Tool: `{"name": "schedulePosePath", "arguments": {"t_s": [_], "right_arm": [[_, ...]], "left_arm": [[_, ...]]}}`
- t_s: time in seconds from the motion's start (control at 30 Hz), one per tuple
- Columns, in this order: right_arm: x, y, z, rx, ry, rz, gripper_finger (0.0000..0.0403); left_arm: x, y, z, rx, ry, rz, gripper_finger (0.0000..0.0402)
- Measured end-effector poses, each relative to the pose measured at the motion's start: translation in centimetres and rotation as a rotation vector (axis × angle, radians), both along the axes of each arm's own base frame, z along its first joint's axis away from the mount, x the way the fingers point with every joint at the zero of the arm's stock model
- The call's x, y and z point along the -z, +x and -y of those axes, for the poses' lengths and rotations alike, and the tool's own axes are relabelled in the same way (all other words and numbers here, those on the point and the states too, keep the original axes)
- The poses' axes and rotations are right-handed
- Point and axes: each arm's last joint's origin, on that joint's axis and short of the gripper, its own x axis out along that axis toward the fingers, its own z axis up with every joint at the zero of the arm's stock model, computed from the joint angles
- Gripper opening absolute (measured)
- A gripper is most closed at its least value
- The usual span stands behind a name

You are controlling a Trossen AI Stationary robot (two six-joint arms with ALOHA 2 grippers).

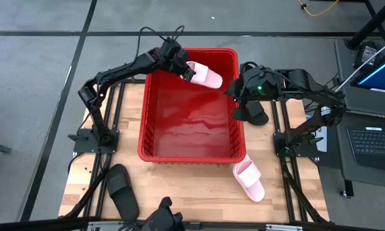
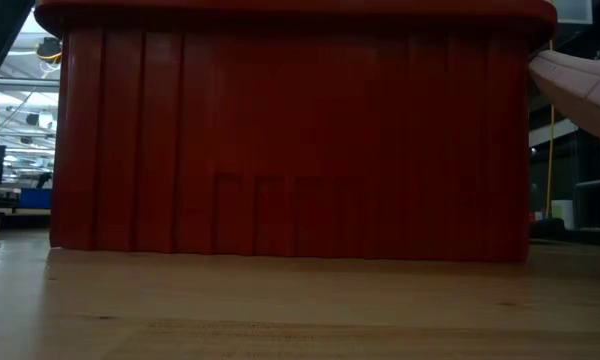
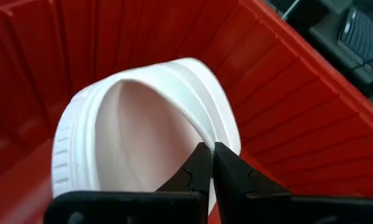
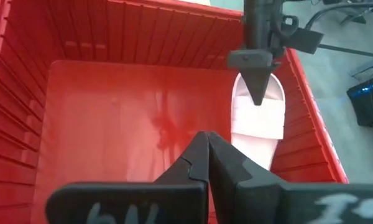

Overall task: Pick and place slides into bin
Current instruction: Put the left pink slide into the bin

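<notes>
Your wooden table [image 1: 192, 192] and its load.
In the high view's middle stands the red bin [image 1: 191, 158]; a black slide [image 1: 122, 189] lies lower left, a pink slide [image 1: 249, 180] lower right, another black slide [image 1: 255, 113] at the bin's right.

— What do I see from down here?
— The red bin [image 2: 290, 130], its ribbed wall filling most of my sight, standing on the wooden counter [image 2: 280, 310].
— Anything beside the bin?
— A pale pink slide [image 2: 580, 85], just off its right edge, raised near the rim.
</notes>
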Motion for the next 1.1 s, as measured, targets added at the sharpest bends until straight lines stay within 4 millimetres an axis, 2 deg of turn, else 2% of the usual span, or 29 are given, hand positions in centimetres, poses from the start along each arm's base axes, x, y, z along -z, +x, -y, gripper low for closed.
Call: {"name": "schedulePosePath", "arguments": {"t_s": [0.23,0.53,0.67,1.1], "right_arm": [[0.5,0.1,0.0,0.0,0.002,-0.031,0.0005],[0.5,0.0,0.0,0.013,0.015,-0.03,0.0005],[0.5,0.0,0.0,0.015,0.017,-0.028,0.0005],[0.3,0.2,0.0,0.015,0.017,-0.001,0.0005]], "left_arm": [[0.6,0.0,-0.2,-0.052,-0.013,0.051,0.0003],[4.1,0.0,0.3,-0.088,-0.09,0.105,0.0003],[4.2,-0.1,0.0,-0.1,-0.092,0.181,0.0003],[4.9,-1.0,-0.9,-0.175,-0.116,0.167,0.0003]]}}
